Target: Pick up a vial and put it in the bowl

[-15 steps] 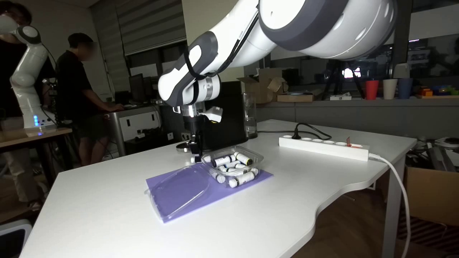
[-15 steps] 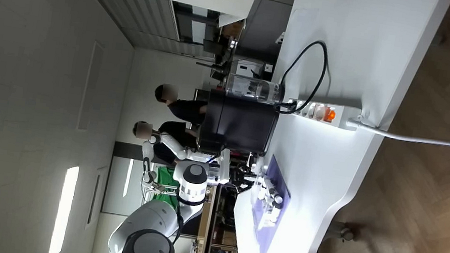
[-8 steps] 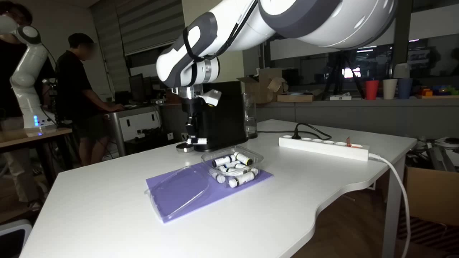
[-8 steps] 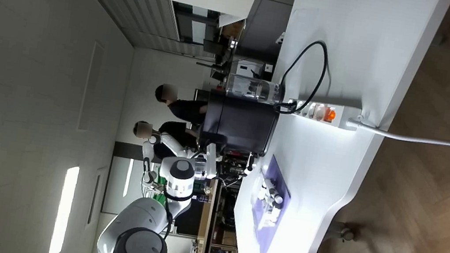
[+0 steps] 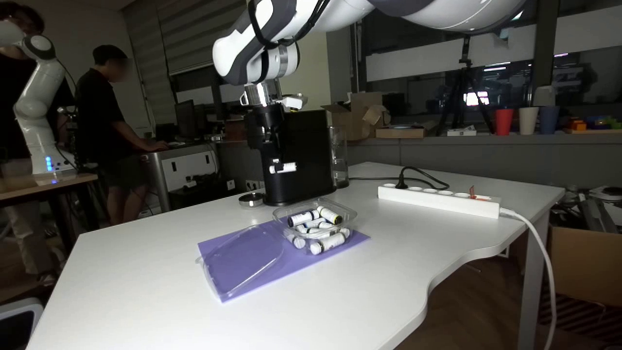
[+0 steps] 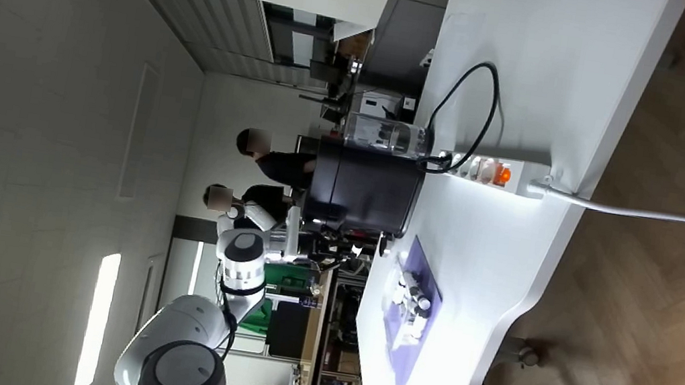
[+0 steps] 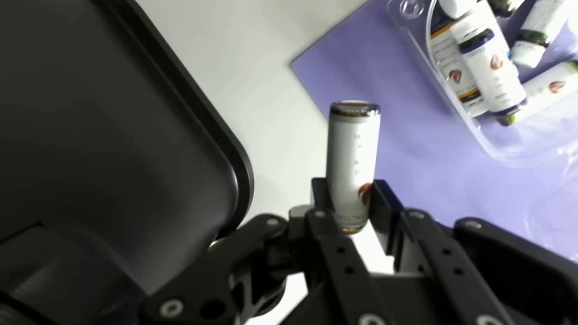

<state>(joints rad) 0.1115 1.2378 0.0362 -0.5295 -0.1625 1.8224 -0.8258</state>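
Vial (image 7: 354, 149) is pinched between the fingertips (image 7: 385, 198) of the gripper (image 7: 352, 194) in the wrist view, its dark end jutting past them. Left of the jaws, the rounded edge of the black machine (image 7: 126, 113) stands near, bare table (image 7: 271, 140) showing between; right of them lie the purple mat (image 7: 420, 149) and, farther out, the clear tub (image 7: 519, 149) of other vials (image 7: 492, 76). In an exterior view the jaws hang above the table, with the bowl (image 5: 251, 200) below and to their left, beside the machine's foot, open air between. In an exterior view the jaws hang beside the machine, well apart from the power strip (image 6: 524, 179).
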